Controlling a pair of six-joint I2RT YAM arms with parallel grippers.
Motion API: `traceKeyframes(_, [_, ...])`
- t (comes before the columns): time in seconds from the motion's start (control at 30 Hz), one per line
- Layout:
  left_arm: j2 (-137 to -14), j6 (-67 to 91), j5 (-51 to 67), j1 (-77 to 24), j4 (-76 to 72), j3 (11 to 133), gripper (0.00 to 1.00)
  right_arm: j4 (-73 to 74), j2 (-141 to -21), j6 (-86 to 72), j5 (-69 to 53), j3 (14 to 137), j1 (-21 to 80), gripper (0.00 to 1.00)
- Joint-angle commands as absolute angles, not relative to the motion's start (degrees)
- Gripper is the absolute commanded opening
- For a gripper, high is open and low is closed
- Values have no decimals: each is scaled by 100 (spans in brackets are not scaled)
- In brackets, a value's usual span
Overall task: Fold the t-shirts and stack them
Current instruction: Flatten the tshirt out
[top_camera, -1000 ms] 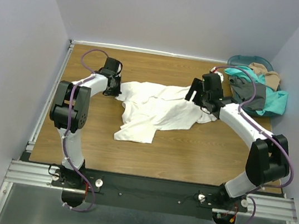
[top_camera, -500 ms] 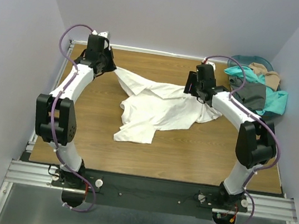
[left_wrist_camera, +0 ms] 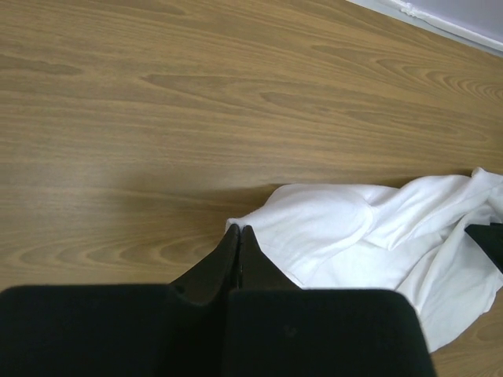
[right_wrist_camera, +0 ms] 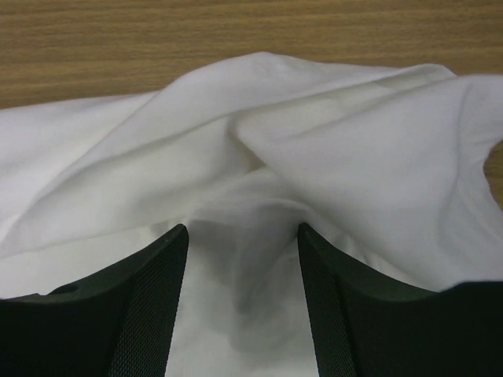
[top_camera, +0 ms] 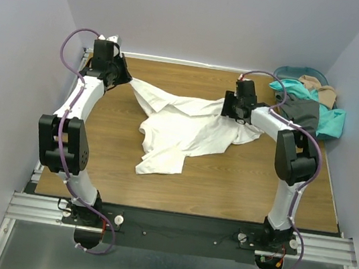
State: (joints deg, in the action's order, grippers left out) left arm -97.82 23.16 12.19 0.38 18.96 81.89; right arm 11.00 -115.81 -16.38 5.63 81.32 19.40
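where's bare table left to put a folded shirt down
The near strip of the table, between the white t-shirt and the near edge, is bare. The far strip behind that shirt is bare too, but narrower. The far right corner is crowded with the basket and heaped shirts.

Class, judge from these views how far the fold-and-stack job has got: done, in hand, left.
Done: nothing folded or stacked. In hand: the white t-shirt lies crumpled; the left gripper pinches one corner, the right gripper is closing on its other side. Left: the other shirts heaped at the basket.
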Motion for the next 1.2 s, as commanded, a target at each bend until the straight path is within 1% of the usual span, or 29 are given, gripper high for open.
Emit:
traceKeyframes(0.0, [-9738, 2259, 1397, 237, 1890, 8341, 0, 1002, -11567, -1512, 430, 7876, 1749, 63])
traceKeyframes(0.07, [-9756, 2250, 1415, 307, 1898, 8393, 0, 993, -11453, -1459, 509, 7648, 1688, 60])
traceKeyframes(0.1, [-9756, 2233, 1415, 308, 1898, 8411, 0, 1002, -11426, -1459, 536, 7577, 1661, 56])
traceKeyframes(0.2, [-9765, 2215, 1433, 352, 1916, 8446, 0, 1046, -11294, -1459, 580, 7279, 1617, 49])
traceKeyframes(0.23, [-9756, 2197, 1450, 360, 1916, 8446, 0, 1063, -11259, -1476, 589, 7199, 1600, 43])
traceKeyframes(0.27, [-9747, 2206, 1459, 360, 1907, 8429, 0, 1063, -11224, -1503, 554, 7120, 1591, 39])
traceKeyframes(0.3, [-9747, 2197, 1494, 369, 1899, 8420, 0, 1063, -11189, -1520, 536, 6989, 1600, 29])
traceKeyframes(0.37, [-9738, 2197, 1538, 369, 1881, 8359, 0, 1125, -11145, -1547, 431, 6882, 1591, 17])
traceKeyframes(0.4, [-9712, 2180, 1547, 369, 1881, 8332, 0, 1186, -11066, -1608, 405, 6795, 1600, 7])
traceKeyframes(0.47, [-9660, 2145, 1503, 369, 1924, 8280, 0, 1457, -10943, -1765, 387, 6707, 1600, 0])
traceKeyframes(0.63, [-9353, 2057, 1187, 387, 1969, 8104, 0, 2240, -10302, -2153, 290, 6241, 1600, 0])
traceKeyframes(0.77, [-9123, 2004, 958, 396, 2030, 7814, 0, 3005, -9459, -2469, 27, 5671, 1591, 1])
traceKeyframes(0.9, [-8965, 1986, 896, 404, 2056, 7568, 0, 3462, -8861, -2654, -341, 5537, 1600, 1])
traceKeyframes(0.93, [-8921, 1978, 905, 413, 2057, 7541, 0, 3620, -8755, -2680, -386, 5615, 1608, 3])
traceKeyframes(1.0, [-8851, 1951, 958, 404, 2048, 7436, 0, 3735, -8536, -2707, -422, 5983, 1608, 13])
traceKeyframes(1.03, [-8833, 1934, 984, 404, 2039, 7401, 0, 3788, -8491, -2716, -317, 6142, 1608, 26])
traceKeyframes(1.1, [-8816, 1899, 1098, 404, 2030, 7339, 0, 3797, -8481, -2716, -107, 6511, 1600, 39])
traceKeyframes(1.13, [-8815, 1890, 1125, 404, 2030, 7321, 0, 3788, -8577, -2698, -27, 6687, 1591, 48])
traceKeyframes(1.17, [-8815, 1872, 1160, 404, 2030, 7304, 0, 3779, -8700, -2637, 339, 7054, 1600, 51])
